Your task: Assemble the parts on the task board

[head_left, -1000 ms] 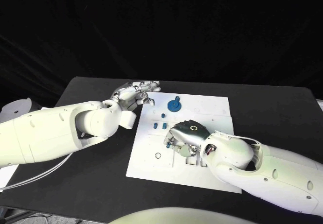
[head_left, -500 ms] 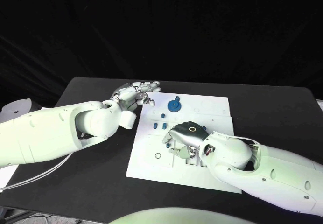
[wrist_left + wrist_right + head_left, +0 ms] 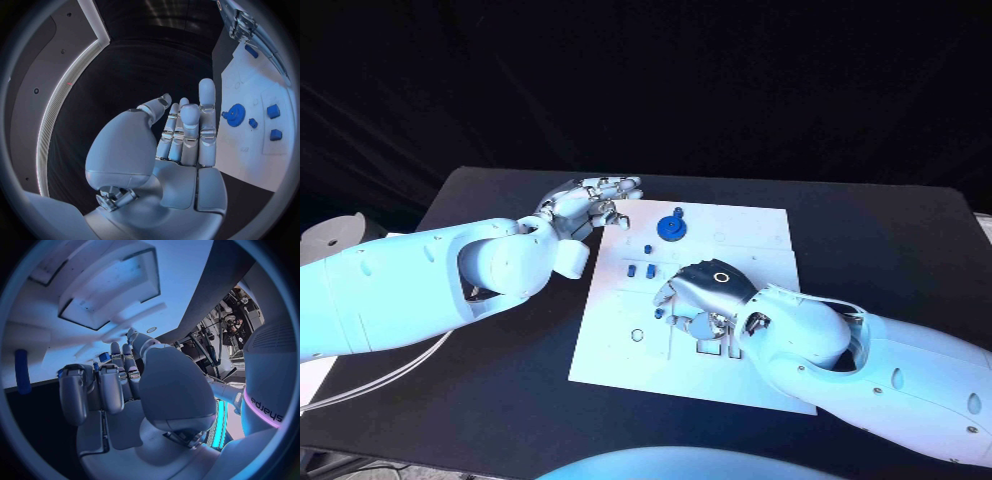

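My right hand (image 3: 701, 296) curls low over the task board (image 3: 747, 235), grip unclear; left hand (image 3: 589, 200) rests empty, fingers apart. The blue gear (image 3: 672, 228) looks light, rigid, best pinched by its rim

A black table (image 3: 488, 400) stands against a dark backdrop (image 3: 646, 80); behind the table everything falls away into unlit blackness.

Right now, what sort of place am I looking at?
Probably a robot test bench or lab: a black table under dark drapes, a white board with small blue parts, and two robot hands working over it.
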`<control>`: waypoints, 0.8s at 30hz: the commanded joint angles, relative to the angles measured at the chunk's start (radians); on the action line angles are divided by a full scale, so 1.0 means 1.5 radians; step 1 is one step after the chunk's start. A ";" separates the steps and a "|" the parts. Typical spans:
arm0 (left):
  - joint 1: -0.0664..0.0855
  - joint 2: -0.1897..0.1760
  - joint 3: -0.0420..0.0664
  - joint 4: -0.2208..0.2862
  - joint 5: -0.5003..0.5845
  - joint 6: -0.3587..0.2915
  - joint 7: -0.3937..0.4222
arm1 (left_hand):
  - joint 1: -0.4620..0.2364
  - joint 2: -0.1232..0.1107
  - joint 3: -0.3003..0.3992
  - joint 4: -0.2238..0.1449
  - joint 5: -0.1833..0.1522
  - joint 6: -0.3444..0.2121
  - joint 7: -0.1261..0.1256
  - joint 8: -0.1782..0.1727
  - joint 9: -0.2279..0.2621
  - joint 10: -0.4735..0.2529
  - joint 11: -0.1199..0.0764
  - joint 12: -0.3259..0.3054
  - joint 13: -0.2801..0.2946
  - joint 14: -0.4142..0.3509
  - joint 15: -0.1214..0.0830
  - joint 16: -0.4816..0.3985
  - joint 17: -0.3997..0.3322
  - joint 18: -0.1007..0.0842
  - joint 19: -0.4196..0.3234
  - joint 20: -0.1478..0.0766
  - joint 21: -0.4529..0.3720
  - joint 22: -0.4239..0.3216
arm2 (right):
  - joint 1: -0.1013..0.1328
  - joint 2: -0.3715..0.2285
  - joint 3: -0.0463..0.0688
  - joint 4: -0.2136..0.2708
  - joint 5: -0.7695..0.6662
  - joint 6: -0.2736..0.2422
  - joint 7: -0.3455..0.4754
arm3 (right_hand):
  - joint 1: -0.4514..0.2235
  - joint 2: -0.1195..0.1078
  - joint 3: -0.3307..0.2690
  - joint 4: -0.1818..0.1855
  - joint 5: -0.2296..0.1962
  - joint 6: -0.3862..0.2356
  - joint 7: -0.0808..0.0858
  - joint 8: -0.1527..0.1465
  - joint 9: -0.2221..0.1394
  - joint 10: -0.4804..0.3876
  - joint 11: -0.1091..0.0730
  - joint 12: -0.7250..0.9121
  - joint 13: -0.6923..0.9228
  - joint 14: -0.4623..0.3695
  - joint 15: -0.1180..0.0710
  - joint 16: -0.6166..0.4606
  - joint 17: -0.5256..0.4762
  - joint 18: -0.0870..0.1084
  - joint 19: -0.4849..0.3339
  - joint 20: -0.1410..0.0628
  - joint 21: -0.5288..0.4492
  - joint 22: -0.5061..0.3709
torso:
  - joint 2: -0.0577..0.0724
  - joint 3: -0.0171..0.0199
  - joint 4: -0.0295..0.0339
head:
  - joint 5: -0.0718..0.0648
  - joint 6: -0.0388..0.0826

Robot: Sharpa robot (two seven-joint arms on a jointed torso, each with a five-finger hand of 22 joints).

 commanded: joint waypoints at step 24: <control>0.000 -0.002 0.000 0.005 -0.006 0.026 0.001 | 0.001 0.000 -0.002 -0.004 0.004 -0.005 0.001 -0.001 0.000 -0.006 0.001 0.003 -0.001 -0.005 0.001 0.002 -0.002 0.012 0.001 0.003 -0.003 -0.001 | 0.062 -0.170 0.027 0.039 0.034 0.038 -0.018 | -0.002 -0.014 -0.057 0.014 0.000 -0.014 -0.016 0.001 -0.006 -0.002 -0.006 0.003 -0.002 0.042 -0.003 -0.005 0.031 0.010 0.032 0.002 -0.005 0.077 | 0.000 -0.0010 -0.0005 | -0.029 0.019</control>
